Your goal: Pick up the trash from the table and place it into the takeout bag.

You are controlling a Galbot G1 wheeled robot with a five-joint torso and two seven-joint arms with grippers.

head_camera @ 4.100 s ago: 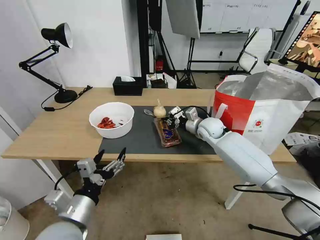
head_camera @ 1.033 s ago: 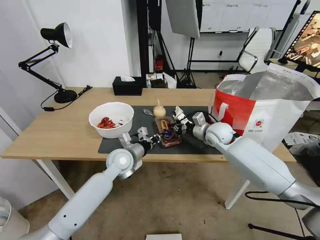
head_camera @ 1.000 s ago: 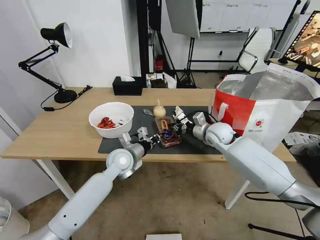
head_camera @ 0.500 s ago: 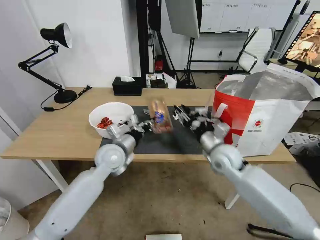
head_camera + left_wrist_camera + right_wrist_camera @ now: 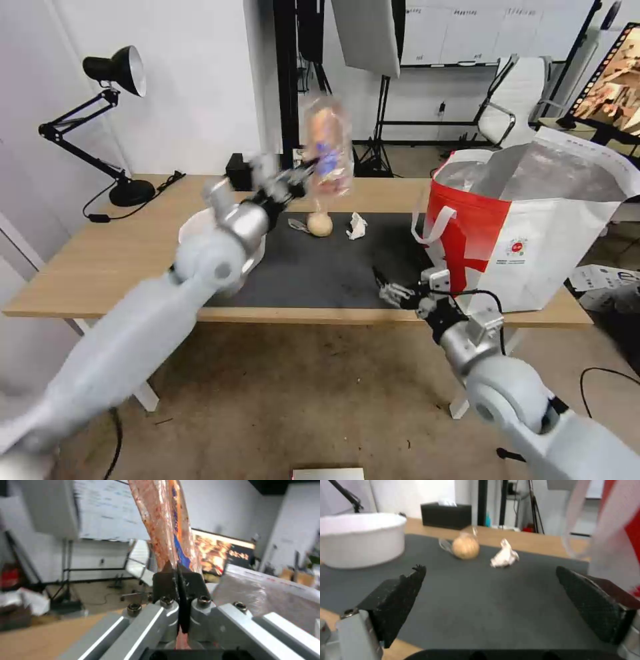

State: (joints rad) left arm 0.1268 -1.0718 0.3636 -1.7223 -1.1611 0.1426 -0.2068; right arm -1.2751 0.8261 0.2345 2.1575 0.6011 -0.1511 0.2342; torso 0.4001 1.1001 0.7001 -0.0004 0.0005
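My left gripper point(image 5: 305, 176) is raised high above the table point(image 5: 107, 267), shut on the lower edge of the clear plastic tray point(image 5: 327, 143), which hangs upright with food scraps inside. The left wrist view shows the fingers point(image 5: 166, 581) pinching the tray point(image 5: 166, 525). On the dark mat point(image 5: 313, 273) lie the beige lump point(image 5: 320, 225) and the crumpled napkin point(image 5: 357, 227). The white bowl point(image 5: 189, 230) sits partly hidden behind my left arm. My right gripper point(image 5: 390, 290) is open and holds nothing, low at the mat's front right. The takeout bag point(image 5: 533, 220) stands open at the right.
A black tissue box point(image 5: 446, 515) stands at the table's back edge and a black desk lamp point(image 5: 107, 120) at the far left. The right wrist view shows the bowl point(image 5: 360, 540), lump point(image 5: 465, 547), napkin point(image 5: 504, 555) and the bag's side point(image 5: 613, 530) close by.
My left gripper has lifted the tray off the mat to well above the table. My right arm has pulled back from the tray to the table's front edge.
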